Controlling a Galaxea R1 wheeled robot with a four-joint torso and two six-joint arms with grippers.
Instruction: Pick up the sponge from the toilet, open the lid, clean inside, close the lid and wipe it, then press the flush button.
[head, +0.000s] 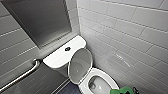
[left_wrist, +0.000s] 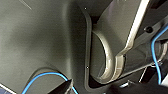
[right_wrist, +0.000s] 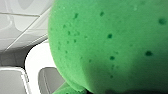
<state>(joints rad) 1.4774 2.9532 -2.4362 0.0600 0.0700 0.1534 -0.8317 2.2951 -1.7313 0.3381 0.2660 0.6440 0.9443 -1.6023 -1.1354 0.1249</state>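
The sponge (head: 122, 90) is at the bottom of the head view, just beside the near rim of the bowl (head: 101, 73). A dark piece of the right gripper (head: 135, 90) sits against it. In the right wrist view its green foam is pressed close before the camera. From that we judge the gripper is closed on the sponge and holding it up, though the foam hides the jaws themselves. We read its place at the rim as the start of wiping inside the bowl. We cannot tell the state of the left gripper.

The lid (head: 80, 65) stands raised and tilted back against the tank (head: 60, 57), its grey inner side toward us. That leaves the bowl open from above. The button (head: 67, 49) sits bare in the middle of the tank top.

As for room, the tiled wall (head: 130, 37) runs close along the bowl on the sponge's side. We judge that the arm has little sideways slack there, and that the freest way in is downward and toward the bowl's middle. The raised lid's edge bounds the far side of the bowl. On the other side, a rail (head: 22, 75) lies well apart from the bowl.
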